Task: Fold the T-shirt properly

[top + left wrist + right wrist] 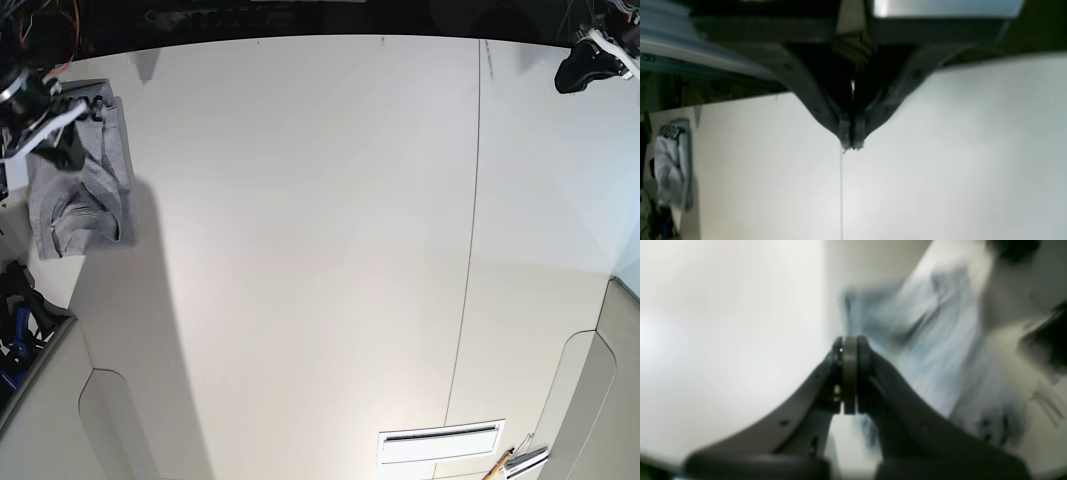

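Observation:
The heather-grey T-shirt (85, 205) lies folded at the table's far left edge, below my right gripper (58, 140). In the right wrist view the jaws of the right gripper (850, 351) are shut, with nothing held between them, and the blurred shirt (933, 340) spreads beyond. My left gripper (585, 65) is at the far right corner, far from the shirt. In the left wrist view the left gripper (851, 141) is shut and empty above the white table. There the shirt (671, 163) shows small at the left, with black lettering.
The white table (320, 250) has a thin seam (470, 250) running front to back. A slotted vent (440, 440) and a small tool (510, 462) lie near the front edge. Cables (15, 330) hang off the table's left side.

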Robot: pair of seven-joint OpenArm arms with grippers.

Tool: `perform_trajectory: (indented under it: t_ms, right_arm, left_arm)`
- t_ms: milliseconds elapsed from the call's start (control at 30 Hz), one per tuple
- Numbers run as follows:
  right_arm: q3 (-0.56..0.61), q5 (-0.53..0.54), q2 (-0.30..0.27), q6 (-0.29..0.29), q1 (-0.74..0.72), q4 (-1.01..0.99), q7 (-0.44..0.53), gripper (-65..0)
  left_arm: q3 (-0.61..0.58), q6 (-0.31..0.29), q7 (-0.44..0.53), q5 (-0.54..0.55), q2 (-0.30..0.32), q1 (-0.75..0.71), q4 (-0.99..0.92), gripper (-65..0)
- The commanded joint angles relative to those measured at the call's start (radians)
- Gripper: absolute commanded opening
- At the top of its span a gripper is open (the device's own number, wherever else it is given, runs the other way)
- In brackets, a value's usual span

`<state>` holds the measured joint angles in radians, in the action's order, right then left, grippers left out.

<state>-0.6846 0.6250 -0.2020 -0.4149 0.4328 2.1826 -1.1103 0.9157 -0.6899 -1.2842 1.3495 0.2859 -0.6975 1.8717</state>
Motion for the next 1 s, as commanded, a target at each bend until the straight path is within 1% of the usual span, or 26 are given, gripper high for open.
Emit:
perform_trajectory:
  t_ms: [0,100,167,233,333,400,467,533,600,667,733,800,833,900,967]
  right_arm:
    - [-0.007,0.031,-0.020,-0.013,0.054,0.037,0.006,-65.0]
    - [-0.007,0.100,-0.053,-0.057,0.215,0.061,-0.059,-65.0]
    - [-0.007,0.148,-0.079,-0.066,0.312,0.058,-0.125,-65.0]
    - [-0.007,0.189,-0.101,-0.086,0.405,0.058,-0.164,-65.0]
    - [-0.007,0.250,-0.136,-0.117,0.536,0.058,-0.175,-65.0]
    - [-0.001,0.267,-0.161,-0.135,0.608,0.058,-0.179,-65.0]
    - [0.024,0.266,-0.185,-0.140,0.668,0.049,-0.182,-65.0]
    - [0.072,0.265,-0.207,-0.151,0.711,0.024,-0.182,-65.0]
    - [0.151,0.261,-0.236,-0.163,0.725,-0.024,-0.182,-65.0]
    - [0.256,0.227,-0.269,-0.169,0.716,-0.101,-0.181,-65.0]
    - [0.375,0.174,-0.302,-0.169,0.679,-0.208,-0.174,-65.0]
    - [0.494,0.117,-0.325,-0.169,0.612,-0.340,-0.138,-65.0]
    - [0.549,0.086,-0.333,-0.169,0.568,-0.412,-0.107,-65.0]
    - [0.650,0.017,-0.335,-0.169,0.464,-0.562,-0.017,-65.0]
    - [0.746,-0.044,-0.332,-0.169,0.349,-0.713,0.112,-65.0]
  left_arm:
    - [0.008,-0.008,0.005,0.023,0.014,-0.025,0.014,-65.0]
    - [0.008,-0.008,-0.027,0.023,0.016,-0.091,0.014,-65.0]
    - [0.008,-0.008,-0.047,0.023,0.020,-0.153,0.014,-65.0]
    - [0.008,-0.008,-0.057,0.023,0.031,-0.229,0.014,-65.0]
    - [0.002,-0.008,-0.056,0.023,0.067,-0.350,0.013,-65.0]
    - [-0.018,-0.008,-0.055,0.023,0.093,-0.426,0.007,-65.0]
    - [-0.060,-0.008,-0.049,0.022,0.122,-0.490,-0.012,-65.0]
    - [-0.130,-0.008,-0.021,0.018,0.154,-0.531,-0.051,-65.0]
    - [-0.225,-0.008,0.036,-0.014,0.183,-0.541,-0.109,-65.0]
    - [-0.338,-0.008,0.131,-0.092,0.211,-0.531,-0.185,-65.0]
    - [-0.462,-0.008,0.269,-0.188,0.236,-0.502,-0.274,-65.0]
    - [-0.588,-0.008,0.412,-0.294,0.253,-0.447,-0.369,-65.0]
    - [-0.647,-0.008,0.480,-0.349,0.256,-0.412,-0.417,-65.0]
    - [-0.762,-0.008,0.615,-0.451,0.254,-0.331,-0.510,-65.0]
    - [-0.881,-0.008,0.742,-0.545,0.254,-0.243,-0.595,-65.0]
